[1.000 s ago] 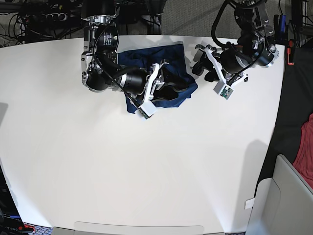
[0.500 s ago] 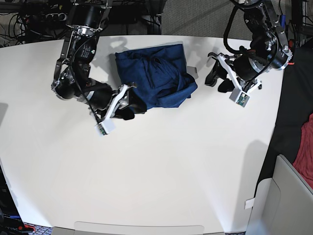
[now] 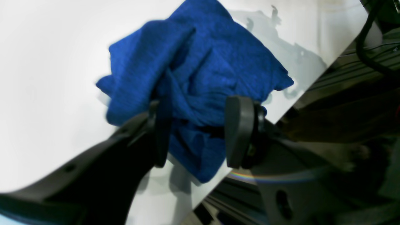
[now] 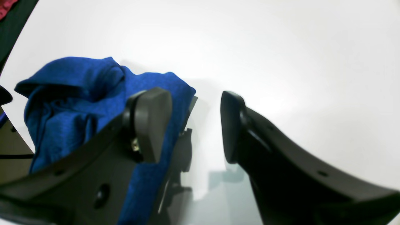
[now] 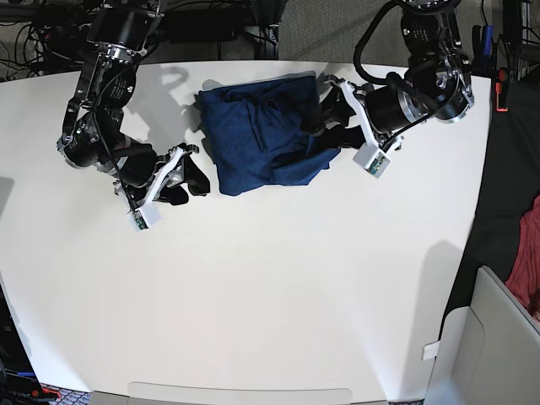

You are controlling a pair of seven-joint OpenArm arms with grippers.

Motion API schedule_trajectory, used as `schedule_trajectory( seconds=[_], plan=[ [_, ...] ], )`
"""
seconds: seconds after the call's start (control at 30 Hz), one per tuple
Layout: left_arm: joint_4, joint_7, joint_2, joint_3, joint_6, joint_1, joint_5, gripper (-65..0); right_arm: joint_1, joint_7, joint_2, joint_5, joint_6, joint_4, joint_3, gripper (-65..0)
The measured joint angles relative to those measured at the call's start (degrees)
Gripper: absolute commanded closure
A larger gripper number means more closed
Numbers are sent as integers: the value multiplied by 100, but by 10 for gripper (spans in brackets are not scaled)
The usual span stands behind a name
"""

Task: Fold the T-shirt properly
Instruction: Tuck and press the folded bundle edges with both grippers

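In the left wrist view, we see the left end effector [image 3: 195,131] with its two dark fingers [image 3: 239,131] spread apart, and the T-shirt [image 3: 200,78] lying bunched behind and between them. The blue knit fabric sits in a rumpled heap near the edge of the white tabletop [image 3: 47,78]; we cannot tell whether the fingers touch the cloth.

In the right wrist view, we see the right end effector [image 4: 195,125] with its fingers [image 4: 153,122] apart and nothing between them but bare white tabletop [image 4: 281,62]. The T-shirt [image 4: 72,97] lies to the left, partly behind the left-hand finger.

In the base view, we look down on the T-shirt [image 5: 257,135], a folded, wrinkled navy bundle near the far edge of the tabletop [image 5: 270,295]. The left end effector [image 5: 327,114] sits at the bundle's right edge. The right end effector [image 5: 192,175] sits just beside its left edge, apart from the cloth.
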Motion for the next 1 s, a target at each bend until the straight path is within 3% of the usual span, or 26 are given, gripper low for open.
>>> schedule_trajectory(
  seconds=[0.17, 0.4, 0.53, 0.8, 0.93, 1.0],
  plan=[
    [-291, 42, 22, 7, 2, 68, 13, -253, 374, 247, -63, -1244, 2, -7, -702, -290],
    [-291, 90, 17, 151, 13, 367, 48, -253, 857, 778, -568, -2938, 7, -321, -1600, -290],
    [-385, 7, 15, 560, 20, 295, -4, -253, 1058, 1237, -815, -3536, 24, -901, -2048, -290],
    [-389, 22, -11, 743, 22, 317, 2, -253, 1126, 1738, -809, -4103, 9, -1460, -2555, -290],
    [-485, 37, -240, 1202, 20, 321, 4, -219, 1088, 1751, -822, -4260, 26, -1600, -2636, -287],
    [-485, 26, -369, 1425, 22, 319, 2, -202, 1062, 1751, -778, -4266, 24, -1602, -2634, -254]
  ],
)
